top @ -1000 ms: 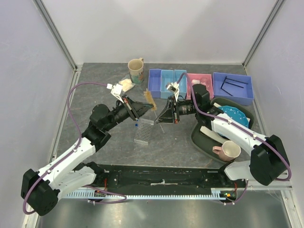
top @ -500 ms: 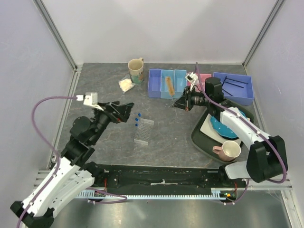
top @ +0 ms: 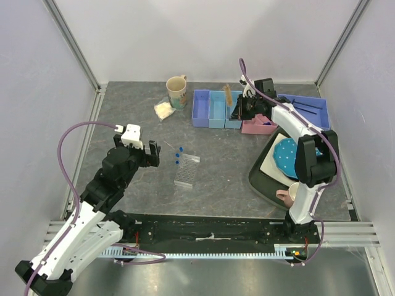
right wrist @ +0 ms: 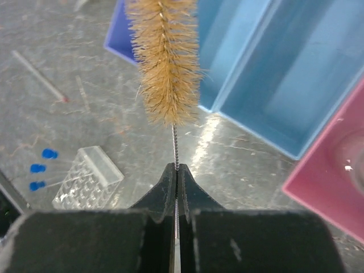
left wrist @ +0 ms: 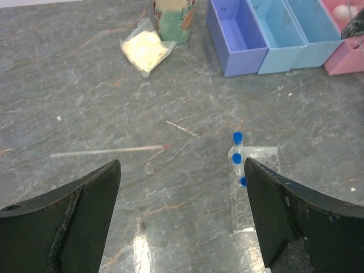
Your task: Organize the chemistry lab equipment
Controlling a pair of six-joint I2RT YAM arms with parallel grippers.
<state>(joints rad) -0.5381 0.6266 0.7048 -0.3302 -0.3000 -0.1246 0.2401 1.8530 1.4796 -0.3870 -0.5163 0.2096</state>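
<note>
- Step in hand, as I judge it: filing the bristle brush (right wrist: 166, 57) into a bin
- The right gripper (right wrist: 176, 170) has its fingers pinched together on the brush's wire stem, with the bristles above the light blue bins (right wrist: 296, 74)
- The next move calls for lowering over one compartment (which, I cannot tell) and parting the fingers
- The left gripper (left wrist: 182, 170) hovers over the surface (left wrist: 68, 102), fingers wide apart, holding nothing
- Only the right wrist view shows that pinch
- The left wrist view shows the bag of pale powder (left wrist: 145, 50) clearly, plus blue-capped tubes (left wrist: 237, 137) at the clear tube rack (left wrist: 253, 187)

brush (right wrist: 166, 57) tan | tube caps (left wrist: 237, 137) blue | bin (right wrist: 335, 170) pink | table (left wrist: 85, 102) grey marbled
</note>
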